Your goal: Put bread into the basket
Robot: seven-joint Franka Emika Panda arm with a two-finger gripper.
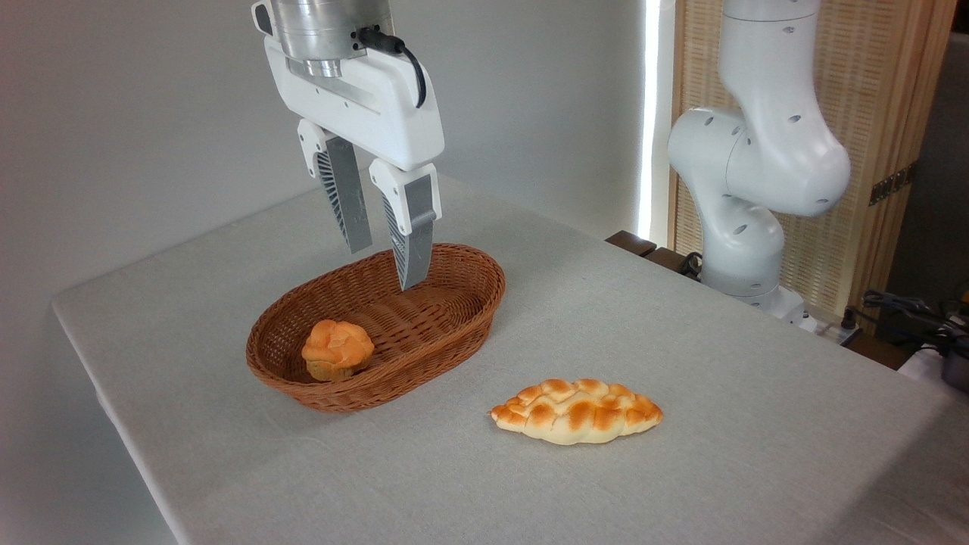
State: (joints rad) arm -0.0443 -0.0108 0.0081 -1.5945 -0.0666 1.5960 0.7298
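Observation:
The bread (577,411), a long braided loaf with a golden-brown top, lies flat on the grey cloth to the right of and nearer than the basket. The oval brown wicker basket (462,318) sits left of centre. My gripper (386,269) hangs above the basket's far half, well up and left of the bread. Its two grey fingers (412,246) point down and stand apart, open, with nothing between them.
A small round orange bun (337,350) rests inside the basket's near-left end. The arm's white base (746,189) stands at the table's far right, with cables (908,310) beside it. The table (719,469) edge runs along the left and back.

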